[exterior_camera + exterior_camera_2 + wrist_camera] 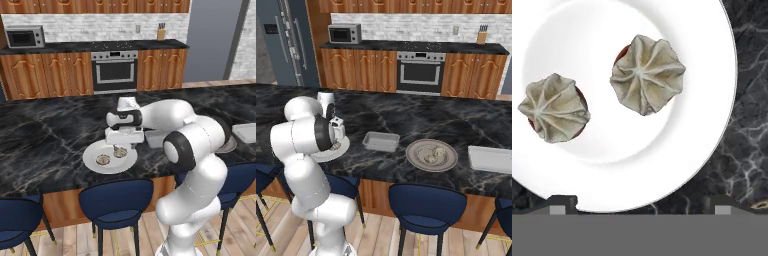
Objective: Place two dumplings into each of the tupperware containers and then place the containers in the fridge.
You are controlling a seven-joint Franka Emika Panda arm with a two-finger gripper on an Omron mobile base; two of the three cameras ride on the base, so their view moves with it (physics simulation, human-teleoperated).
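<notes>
1. Dumplings: two lie on the round white plate (pixel 95 165), one (pixel 103 159) toward the plate's left and one (pixel 120 150) toward its right.
2. In the hand view the two dumplings sit apart on the white plate (pixel 712 100); the larger-looking one (pixel 647 74) is near the middle and the other (pixel 554 107) is toward the left edge. Both show pleated tops.
3. The pincer hangs just above the white plate; its fingertips (pixel 562 205) stand wide apart at the bottom corners of the hand view, with nothing between them.
4. Two more dumplings (pixel 434 154) rest on the round grey plate (pixel 416 159), farther along the dark marble surface (pixel 406 120).
5. One tupperware container (pixel 381 141) sits on the surface between the two plates; a second container (pixel 491 159) lies beyond the grey plate, near the right edge of the right base view.
6. The fridge (pixel 283 42) stands behind the surface at the upper left of the right base view, its door closed.
7. Blue stools (pixel 117 200) line the near side of the surface.
</notes>
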